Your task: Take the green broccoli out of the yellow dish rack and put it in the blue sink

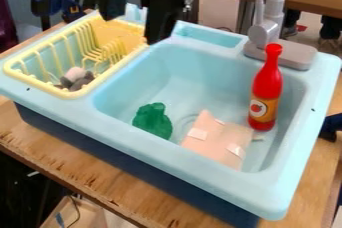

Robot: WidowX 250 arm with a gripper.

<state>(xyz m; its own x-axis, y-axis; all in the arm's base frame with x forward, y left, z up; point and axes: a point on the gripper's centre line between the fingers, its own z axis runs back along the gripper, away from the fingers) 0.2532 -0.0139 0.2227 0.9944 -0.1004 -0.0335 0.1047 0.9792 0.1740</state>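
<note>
Just beneath the spread end effector (133, 29), seated in the light-blue sink unit (200, 177): one yellow dish rack (30, 83), presumably light, stiff plastic, slender prongs liable to bend or snag, best gripped by its solid outer rim.

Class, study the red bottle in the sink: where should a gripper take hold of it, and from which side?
Probably by the slim neck, coming from above: the red bottle is roughly upright, its neck points up, and its body is much wider.
</note>
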